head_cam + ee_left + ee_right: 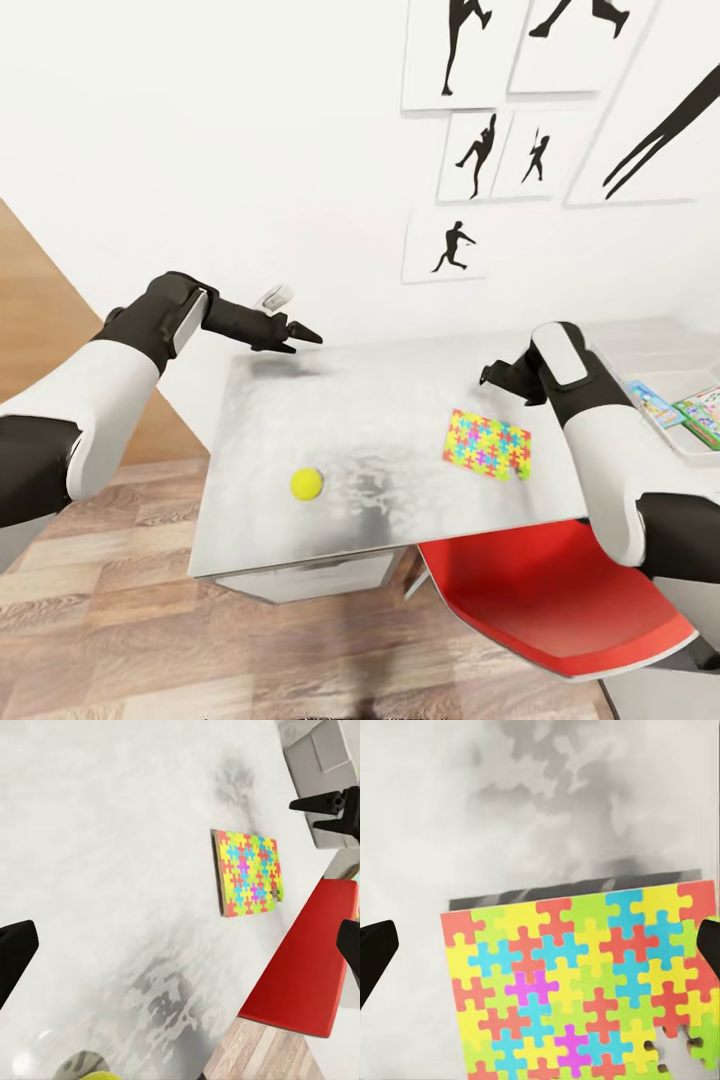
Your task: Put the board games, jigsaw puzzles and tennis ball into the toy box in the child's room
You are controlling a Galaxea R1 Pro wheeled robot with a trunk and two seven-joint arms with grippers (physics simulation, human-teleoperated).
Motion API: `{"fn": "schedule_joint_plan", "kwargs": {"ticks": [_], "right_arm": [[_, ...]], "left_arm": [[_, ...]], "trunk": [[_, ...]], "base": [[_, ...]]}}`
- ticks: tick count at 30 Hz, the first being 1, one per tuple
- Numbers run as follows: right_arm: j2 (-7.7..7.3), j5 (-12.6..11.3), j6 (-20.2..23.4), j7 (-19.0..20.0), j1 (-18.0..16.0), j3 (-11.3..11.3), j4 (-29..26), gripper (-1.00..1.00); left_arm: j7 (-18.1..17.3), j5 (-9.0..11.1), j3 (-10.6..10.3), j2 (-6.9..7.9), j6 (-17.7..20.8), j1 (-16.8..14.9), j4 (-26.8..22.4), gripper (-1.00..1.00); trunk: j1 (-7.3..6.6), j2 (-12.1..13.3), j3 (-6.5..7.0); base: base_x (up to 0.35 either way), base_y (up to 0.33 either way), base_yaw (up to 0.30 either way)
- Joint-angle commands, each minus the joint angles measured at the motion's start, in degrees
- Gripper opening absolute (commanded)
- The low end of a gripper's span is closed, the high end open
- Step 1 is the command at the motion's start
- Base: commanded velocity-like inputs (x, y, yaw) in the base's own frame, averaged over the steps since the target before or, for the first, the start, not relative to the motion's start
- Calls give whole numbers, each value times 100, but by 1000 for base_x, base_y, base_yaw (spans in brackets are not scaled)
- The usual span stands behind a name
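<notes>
My head camera looks down over the table; both wrist cameras face its top, sharing the puzzle, nearest my right gripper.

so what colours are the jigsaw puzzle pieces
Jigsaw puzzle: yellow, red, blue, green, magenta; clearest in right wrist view.

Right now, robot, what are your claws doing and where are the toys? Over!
Both claws open, empty: left claw above table edge, right claw over jigsaw puzzle. Tennis ball loose on table. Board games already in toy box. Nothing blocking.
</notes>
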Motion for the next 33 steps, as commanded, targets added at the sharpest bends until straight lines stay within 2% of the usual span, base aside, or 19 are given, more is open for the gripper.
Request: {"fn": "schedule_joint_plan", "kwargs": {"ticks": [1, 9, 33], "right_arm": [[-35, -58, 17, -56, -47, -4, -7, 100], [-107, -60, 50, -58, -257, 1, -9, 100], [-125, -58, 17, -60, -248, 66, 0, 100]], "left_arm": [[-20, 10, -26, 5, 34, -8, -2, 100], [-20, 10, -25, -2, 34, -19, -3, 100], [-20, 15, -34, -9, 34, -25, -1, 100]], "trunk": [[3, -11, -19], [3, -11, -90], [3, -11, -106]], "base": [[13, 0, 0], [4, 0, 0], [-15, -9, 0]]}}
